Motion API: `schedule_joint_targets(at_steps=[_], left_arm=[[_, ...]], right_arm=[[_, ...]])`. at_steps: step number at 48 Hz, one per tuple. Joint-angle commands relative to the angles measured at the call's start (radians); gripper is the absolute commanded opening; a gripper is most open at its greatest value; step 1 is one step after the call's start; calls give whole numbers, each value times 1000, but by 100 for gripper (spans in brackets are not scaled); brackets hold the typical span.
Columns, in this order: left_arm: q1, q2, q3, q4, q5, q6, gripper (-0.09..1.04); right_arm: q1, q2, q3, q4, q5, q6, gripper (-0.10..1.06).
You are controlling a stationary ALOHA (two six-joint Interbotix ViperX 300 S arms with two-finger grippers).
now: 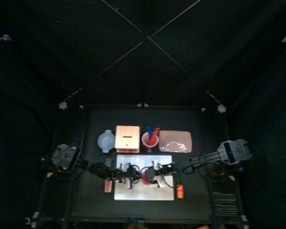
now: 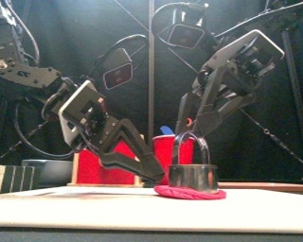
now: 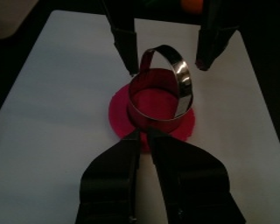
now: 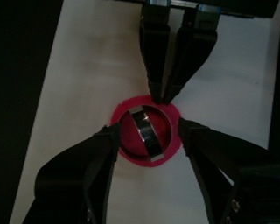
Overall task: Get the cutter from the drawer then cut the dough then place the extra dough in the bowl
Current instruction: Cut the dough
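A round metal cutter (image 2: 192, 175) stands on a flat disc of red dough (image 2: 189, 194) in the middle of the white cutting board (image 1: 124, 190). Its wire handle (image 3: 175, 66) stands upright. My right gripper (image 4: 150, 129) hangs open above the cutter, one jaw on each side of the handle and touching nothing. My left gripper (image 3: 143, 140) comes in low from the left, partly open, its tips at the dough's edge against the cutter's wall. Whether it pinches dough I cannot tell.
Along the back of the table stand the blue-grey bowl (image 1: 106, 139), the wooden box (image 1: 128, 137), the red cup (image 1: 149, 137) with toy knives, and the pink tray (image 1: 178, 140). The board has bare room around the dough.
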Motion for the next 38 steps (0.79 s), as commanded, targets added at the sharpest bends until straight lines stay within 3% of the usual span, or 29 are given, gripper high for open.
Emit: schedule_joint_targets(at_steps=[1,28,38], left_arm=[[2,-5,-26,-8,-11,0,58],[3,29,-32,-61,-3,-2,58],[5,40,-34,-80,-3,0,57]], right_arm=[[0,-3,-37,-3,26,0,87],[3,34,-61,-5,55,0,86],[3,34,-63,-9,61,-2,73]])
